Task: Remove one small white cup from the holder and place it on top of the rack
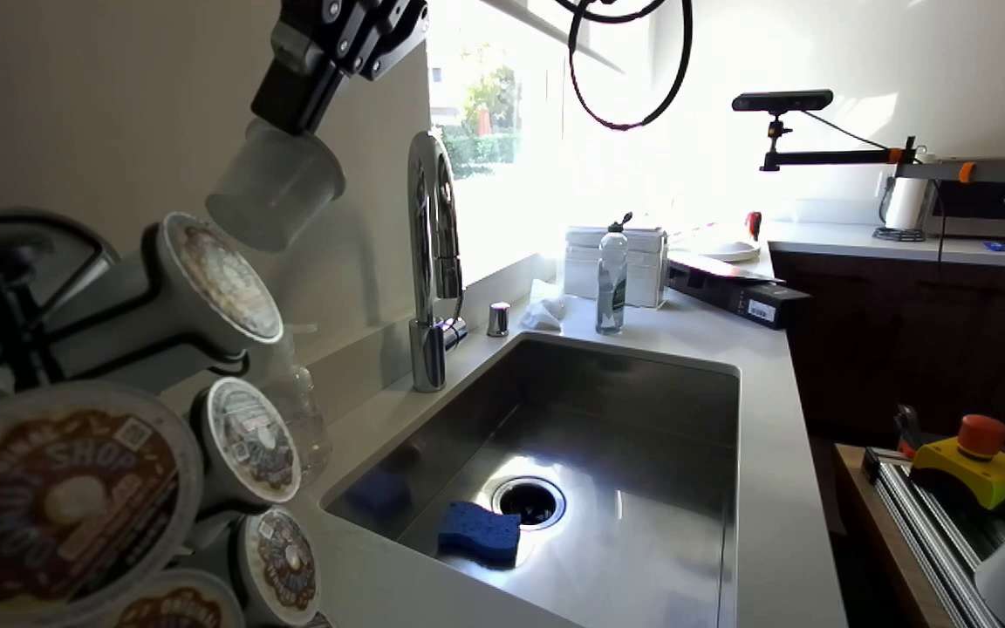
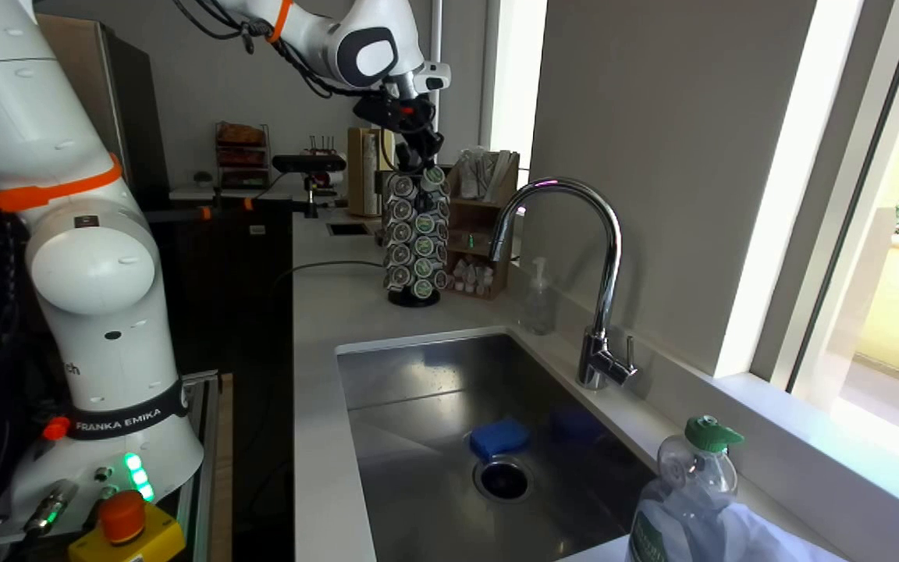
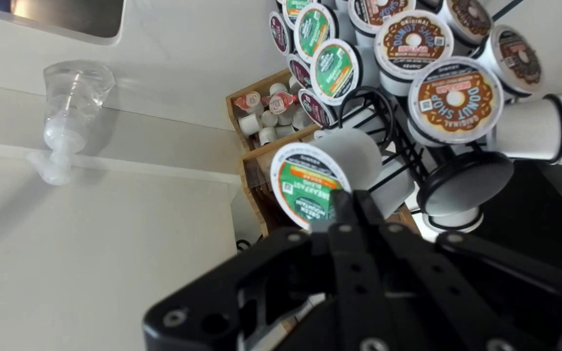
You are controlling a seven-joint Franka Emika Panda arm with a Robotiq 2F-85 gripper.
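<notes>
My gripper point(image 3: 352, 199) is shut on the edge of a small white cup point(image 3: 359, 151) with a green-orange lid. In an exterior view the gripper point(image 1: 291, 124) holds this cup point(image 1: 280, 192) tilted in the air by its rim. The holder point(image 3: 410, 158) is a black wire frame full of similar cups, some with brown-orange lids. It has a round black top disc point(image 3: 466, 180). An unfilled wire ring point(image 3: 389, 112) shows right behind the held cup. In an exterior view the holder's base point(image 2: 413, 299) stands on the counter and the gripper point(image 2: 421, 162) is at its top.
A wooden rack point(image 2: 488, 290) with small tubs stands beside the holder against the wall. A clear soap pump point(image 3: 73, 102), a tall faucet point(image 1: 424, 262) and a steel sink point(image 1: 642, 419) with a blue sponge point(image 1: 481, 530) are nearby. A window lies beyond the faucet.
</notes>
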